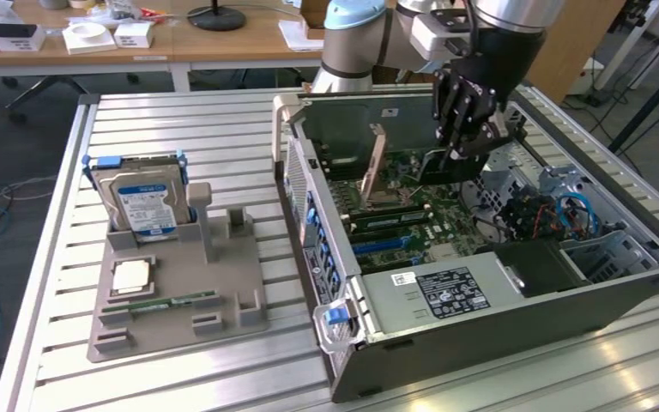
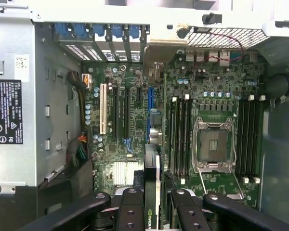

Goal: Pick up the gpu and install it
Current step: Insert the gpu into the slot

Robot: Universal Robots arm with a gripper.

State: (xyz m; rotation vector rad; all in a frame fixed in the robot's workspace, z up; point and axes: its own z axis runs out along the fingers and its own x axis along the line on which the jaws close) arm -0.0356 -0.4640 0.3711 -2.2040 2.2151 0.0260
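My gripper (image 1: 463,148) hangs over the open computer case (image 1: 341,257), with its black fingers (image 1: 458,103) pointing down at the motherboard (image 1: 404,210). It is shut on the gpu (image 1: 450,166), a thin dark card held upright just above the board. In the wrist view the gpu (image 2: 152,187) appears edge-on between my fingertips (image 2: 131,202), with a green logo on its edge. It hangs in line with the blue expansion slot (image 2: 151,110), near the empty processor socket (image 2: 213,144). I cannot tell whether the card touches the board.
On the exterior view's left, a grey fixture (image 1: 226,292) holds a silver hard drive (image 1: 141,202) with a blue label, a processor chip (image 1: 131,275) and a green memory stick (image 1: 169,302). The case walls, the power supply (image 1: 450,292) and cable bundles (image 1: 535,215) hem in the board.
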